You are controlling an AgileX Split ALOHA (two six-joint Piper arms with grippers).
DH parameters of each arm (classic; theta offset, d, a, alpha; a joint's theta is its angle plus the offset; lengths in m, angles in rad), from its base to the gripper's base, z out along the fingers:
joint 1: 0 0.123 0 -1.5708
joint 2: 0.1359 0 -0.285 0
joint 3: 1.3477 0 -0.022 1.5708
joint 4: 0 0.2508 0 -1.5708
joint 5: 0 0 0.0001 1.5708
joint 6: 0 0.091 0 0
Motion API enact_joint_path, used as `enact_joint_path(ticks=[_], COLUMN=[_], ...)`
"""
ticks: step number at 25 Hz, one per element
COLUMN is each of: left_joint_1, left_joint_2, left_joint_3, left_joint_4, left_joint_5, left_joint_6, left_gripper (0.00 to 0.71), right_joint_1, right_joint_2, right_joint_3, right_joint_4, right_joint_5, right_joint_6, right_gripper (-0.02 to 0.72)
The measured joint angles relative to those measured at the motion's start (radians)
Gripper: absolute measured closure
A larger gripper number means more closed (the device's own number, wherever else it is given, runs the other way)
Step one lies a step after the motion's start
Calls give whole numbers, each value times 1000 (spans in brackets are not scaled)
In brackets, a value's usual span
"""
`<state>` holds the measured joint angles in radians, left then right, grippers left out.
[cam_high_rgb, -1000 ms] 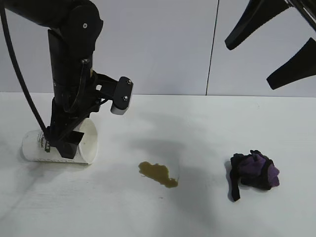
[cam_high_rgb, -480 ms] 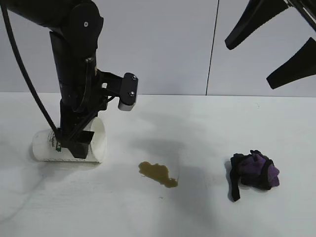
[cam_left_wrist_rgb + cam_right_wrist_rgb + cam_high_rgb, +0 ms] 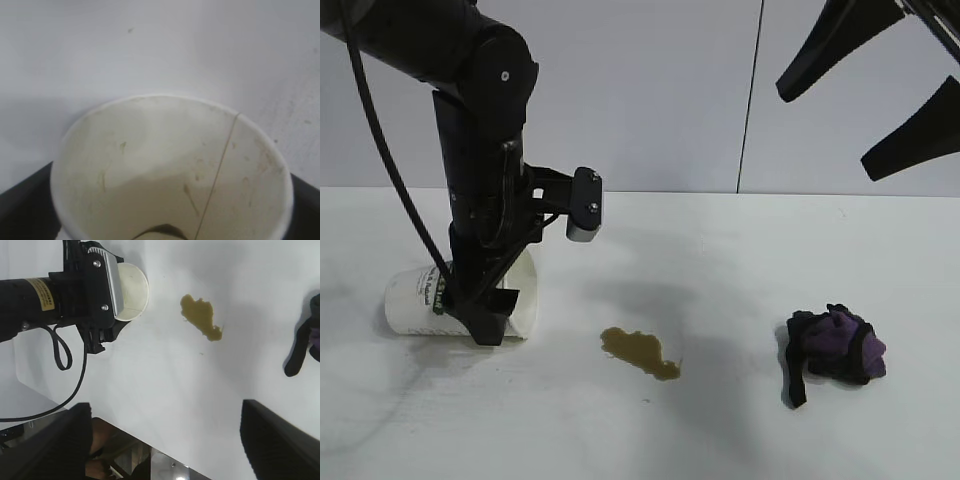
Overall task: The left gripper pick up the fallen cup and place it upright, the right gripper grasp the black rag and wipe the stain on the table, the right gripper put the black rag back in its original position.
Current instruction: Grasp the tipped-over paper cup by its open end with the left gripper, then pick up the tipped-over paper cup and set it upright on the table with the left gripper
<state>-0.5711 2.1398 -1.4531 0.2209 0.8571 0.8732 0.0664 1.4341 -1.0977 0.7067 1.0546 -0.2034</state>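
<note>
Table (image 3: 740, 250): one white tabletop, carrying everything below.
Arms: two. The left gripper (image 3: 488, 318) is reaching down at the table's left side; the right gripper (image 3: 880, 95) is hanging high at the upper right, well apart from everything on the table.
Left gripper state: fingers are open around the cup near its mouth, one finger (image 3: 486, 320) crossing in front of the rim.
Right gripper state: fingers are spreading wide, holding nothing.
Cup (image 3: 420, 300): one white paper cup, lying on its side at the left, mouth facing right toward the stain; its base is resting on the table, and compared with a second ago the cup is sitting a little farther right.
Black rag (image 3: 835, 350): one, bunched, black with purple, resting at the right, unmoved.
Stain (image 3: 640, 352): one brown-olive blotch between cup and rag, touching neither, unchanged.
</note>
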Motion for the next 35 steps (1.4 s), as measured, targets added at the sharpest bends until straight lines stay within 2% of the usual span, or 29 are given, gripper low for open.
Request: enact_joint_path(ticks=[3, 13, 19, 22, 24, 28, 32, 35], left_joint_1=[0, 0, 4, 32, 69, 192, 339, 439], left_joint_2=[0, -4, -42, -105, -152, -253, -329, -350], left_joint_3=[0, -2, -2, -2, -2, -2, -2, -2], left_joint_4=[0, -4, -53, -237, -431, -838, -1227, -1376], left_joint_5=[-1, 1, -15, -66, -88, -74, 56, 210], left_joint_6=[-3, -41, -44, -9, 70, 277, 459, 538], left_gripper=[53, 179, 186, 186, 186, 186, 186, 186], right_joint_1=[0, 0, 0, 0, 0, 0, 0, 0], right_joint_2=[0, 0, 0, 0, 0, 0, 0, 0], right_joint_3=[0, 0, 0, 0, 0, 0, 0, 0], right_joint_4=[0, 0, -1, -1, -1, -1, -2, -2], right_joint_5=[0, -8, -9, -8, -8, -8, -8, -8], right_joint_6=[0, 0, 0, 0, 0, 0, 0, 0], right_gripper=[141, 141, 141, 141, 141, 141, 141, 141])
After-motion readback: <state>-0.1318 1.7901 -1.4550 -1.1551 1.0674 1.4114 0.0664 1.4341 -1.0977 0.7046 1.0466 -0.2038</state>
